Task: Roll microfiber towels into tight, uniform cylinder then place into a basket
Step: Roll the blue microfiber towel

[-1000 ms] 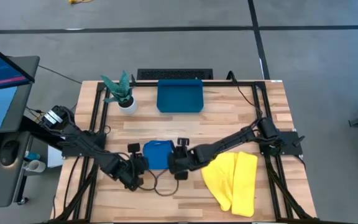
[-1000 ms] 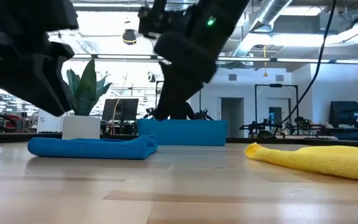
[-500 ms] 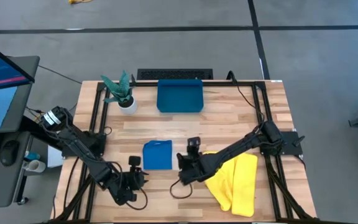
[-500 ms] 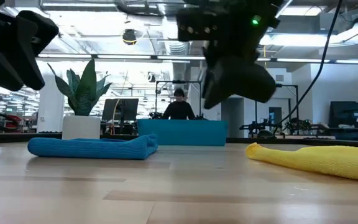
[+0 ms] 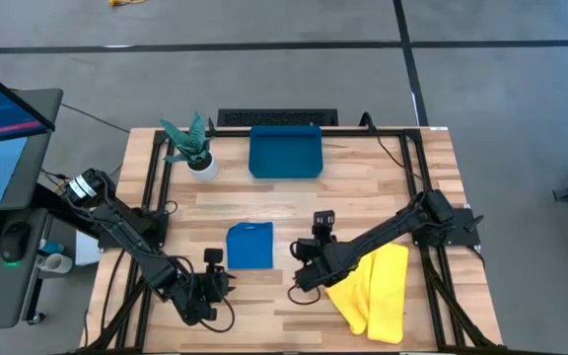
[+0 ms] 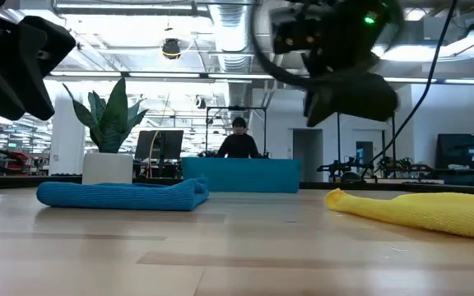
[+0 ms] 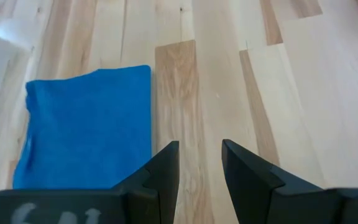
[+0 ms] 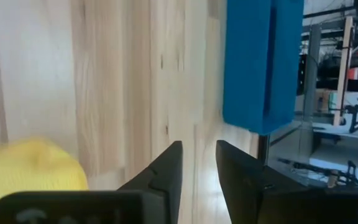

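Both grippers have left the blue towel (image 5: 249, 246), folded flat; right gripper (image 5: 307, 279), fingers slightly parted, empty, nears the yellow towel (image 5: 375, 286). Basket (image 5: 285, 153) holds nothing; rolling remains.

The table (image 5: 363, 187) carries the basket (image 5: 285, 153) at its far edge, near the middle, with the plant pot (image 5: 202, 166) just to its left. The folded towel (image 5: 249, 246) lies flat toward the near side, left of centre, well apart from the basket. The second towel (image 5: 378, 286) lies spread at the near right. The left gripper (image 5: 208, 279) hangs above the table just left of and nearer than the folded towel, touching nothing. The right gripper (image 5: 320, 240) hangs between the two towels, beside the spread towel's inner edge. Beyond the table, behind the basket, a person (image 6: 239, 141) sits in the room.
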Robot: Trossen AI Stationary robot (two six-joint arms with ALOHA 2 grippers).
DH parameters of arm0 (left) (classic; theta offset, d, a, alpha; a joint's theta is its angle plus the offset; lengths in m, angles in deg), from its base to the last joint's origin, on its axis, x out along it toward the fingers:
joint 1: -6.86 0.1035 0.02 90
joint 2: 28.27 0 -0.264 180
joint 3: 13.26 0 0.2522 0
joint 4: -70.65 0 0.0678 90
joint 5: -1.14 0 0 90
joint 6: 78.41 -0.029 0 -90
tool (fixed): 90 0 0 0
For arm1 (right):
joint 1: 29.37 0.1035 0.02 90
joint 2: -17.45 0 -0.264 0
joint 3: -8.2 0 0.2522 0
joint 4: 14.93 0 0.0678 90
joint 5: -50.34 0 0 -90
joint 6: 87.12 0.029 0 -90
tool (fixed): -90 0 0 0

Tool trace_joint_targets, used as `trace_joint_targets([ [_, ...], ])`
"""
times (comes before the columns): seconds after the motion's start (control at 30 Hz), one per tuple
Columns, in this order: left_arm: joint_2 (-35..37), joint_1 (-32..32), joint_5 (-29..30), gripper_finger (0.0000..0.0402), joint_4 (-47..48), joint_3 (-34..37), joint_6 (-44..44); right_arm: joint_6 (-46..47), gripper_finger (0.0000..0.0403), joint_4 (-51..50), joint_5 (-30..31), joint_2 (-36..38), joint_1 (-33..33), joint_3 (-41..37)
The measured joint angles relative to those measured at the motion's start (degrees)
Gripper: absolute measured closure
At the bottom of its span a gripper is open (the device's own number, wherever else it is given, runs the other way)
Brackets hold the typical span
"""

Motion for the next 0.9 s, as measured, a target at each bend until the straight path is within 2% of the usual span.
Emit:
trace_joint_targets([
  [0.13,0.02,0.02,-0.13,0.0288,0.13,0.0,0.11,0.76,0.0291,4.59,-0.11,4.77,0.16,-7.44],
  [0.27,0.02,0.26,0.86,0.0288,0.2,0.0,0.73,0.8,0.0294,13.49,-0.41,11.15,-0.08,-14.58],
  [0.4,0.02,0.56,1.61,0.0278,0.32,-0.02,0.46,-2.52,0.0295,26.19,-0.51,16.12,0.04,-19.76],
  [0.47,0.02,0.67,1.63,0.0267,0.16,-0.02,0.29,-5.1,0.0295,35.61,-0.95,17.53,0.08,-21.88],
  [0.53,-0.15,1.07,1.56,0.025,-0.39,-0.06,0.33,-8.9,0.0295,43.23,-3.35,18.12,0.05,-23.73],
  [0.73,-3.59,1.86,-0.55,0.0195,-1.01,-0.07,2.4,-21.4,0.0295,64.17,-18.97,15.11,-0.42,-25.35],
  [0.9,-7.3,1.9,-0.03,0.0178,-0.46,-0.04,0.92,-29.54,0.0295,75.76,-23.13,10.64,-0.34,-25.22],
])
